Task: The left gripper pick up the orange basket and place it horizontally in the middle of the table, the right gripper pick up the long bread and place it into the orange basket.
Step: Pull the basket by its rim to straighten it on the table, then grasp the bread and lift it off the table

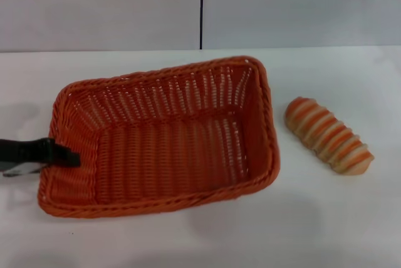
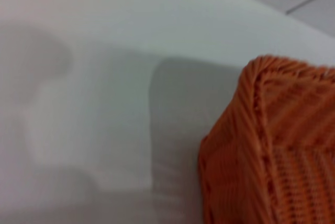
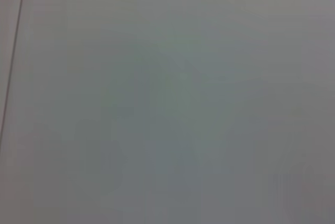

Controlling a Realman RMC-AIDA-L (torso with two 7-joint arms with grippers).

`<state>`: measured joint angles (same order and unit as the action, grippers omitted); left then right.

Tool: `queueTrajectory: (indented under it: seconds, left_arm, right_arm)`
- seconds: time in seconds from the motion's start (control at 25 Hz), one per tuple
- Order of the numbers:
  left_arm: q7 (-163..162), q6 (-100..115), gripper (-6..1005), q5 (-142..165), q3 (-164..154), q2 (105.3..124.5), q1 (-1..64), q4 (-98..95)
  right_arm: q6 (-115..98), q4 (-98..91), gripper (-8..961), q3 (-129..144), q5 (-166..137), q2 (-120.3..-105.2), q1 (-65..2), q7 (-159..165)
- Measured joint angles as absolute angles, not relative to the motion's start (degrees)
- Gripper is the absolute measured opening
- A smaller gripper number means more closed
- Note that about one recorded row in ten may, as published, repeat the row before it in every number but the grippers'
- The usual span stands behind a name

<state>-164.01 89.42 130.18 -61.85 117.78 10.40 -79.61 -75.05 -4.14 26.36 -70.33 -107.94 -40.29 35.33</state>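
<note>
the long bread (image 1: 328,136) lies on the white table (image 1: 188,243), well to the right of the left gripper (image 1: 62,155), with the orange basket (image 1: 263,111) between them. the left gripper's black fingers reach the basket's left rim; whether they clamp it cannot be told. the basket holds nothing. the right gripper is out of sight.
</note>
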Motion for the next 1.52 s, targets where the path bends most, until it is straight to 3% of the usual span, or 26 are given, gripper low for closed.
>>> queueTrajectory:
  seconds: [0.24, 0.44, 0.68, 0.96, 1.0, 1.08, 1.28, 1.52]
  left_arm:
    - [-161.17, 92.38, 297, 129.82, -58.30, 117.85, 13.11, -73.56]
    - [-157.99, 94.56, 493, 126.71, -52.29, 117.99, 14.08, -72.77]
    - [-155.00, 97.06, 661, 125.07, -43.62, 117.59, 15.41, -73.07]
    - [-147.52, 98.94, 662, 123.44, -30.07, 116.00, 17.54, -72.57]
    - [-143.17, 99.21, 662, 120.51, -25.06, 114.93, 17.77, -71.59]
    - [-140.16, 99.24, 662, 117.85, -22.33, 114.25, 17.74, -70.11]
    - [-123.79, 99.61, 662, 104.56, -15.30, 112.34, 16.27, -59.77]
    - [-107.09, 99.61, 663, 96.90, -12.58, 112.13, 14.53, -49.10]
  right_arm:
    - [-75.10, -4.31, 723, 26.19, -70.32, -108.51, -40.37, 35.33]
    - [-75.14, -4.60, 722, 26.18, -70.30, -108.89, -40.37, 35.33]
    - [-75.16, -5.57, 722, 26.19, -70.25, -109.60, -39.99, 35.33]
    - [-74.57, -14.31, 721, 28.22, -73.74, -110.85, -37.60, 44.97]
    - [-74.06, -17.69, 721, 28.94, -75.88, -111.16, -36.77, 49.43]
    - [-72.67, -31.16, 721, 29.86, -85.36, -112.56, -34.16, 64.55]
    - [-73.96, -51.13, 721, 30.62, -101.92, -114.39, -31.09, 88.38]
    - [-84.82, -75.43, 720, 32.96, -124.53, -115.16, -31.04, 117.43]
